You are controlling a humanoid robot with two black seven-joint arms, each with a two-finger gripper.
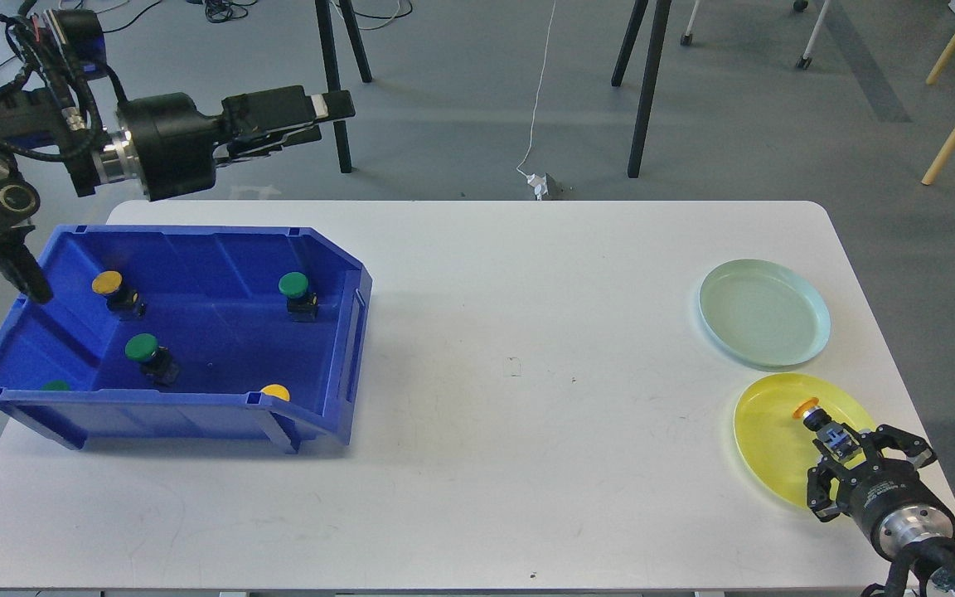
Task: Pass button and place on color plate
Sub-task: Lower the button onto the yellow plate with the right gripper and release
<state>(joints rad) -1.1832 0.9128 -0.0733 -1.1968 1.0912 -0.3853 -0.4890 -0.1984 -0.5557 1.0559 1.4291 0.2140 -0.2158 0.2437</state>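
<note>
My right gripper [841, 438] is at the table's front right corner, shut on a small button with a yellow-orange cap [808, 409]. It holds the button tilted over the yellow plate [768, 439]; I cannot tell whether the button touches the plate. A pale green plate [763, 312] lies just behind the yellow one and is empty. My left gripper [316, 124] is raised beyond the table's back left edge, above the blue bin [345, 332]. Its fingers stand wide open and hold nothing.
The blue bin on the table's left holds several buttons: a yellow one [107, 283], three green ones [293, 286] [142, 348], and a yellow one [275, 391] at the front wall. Stand legs [643, 91] rise behind the table.
</note>
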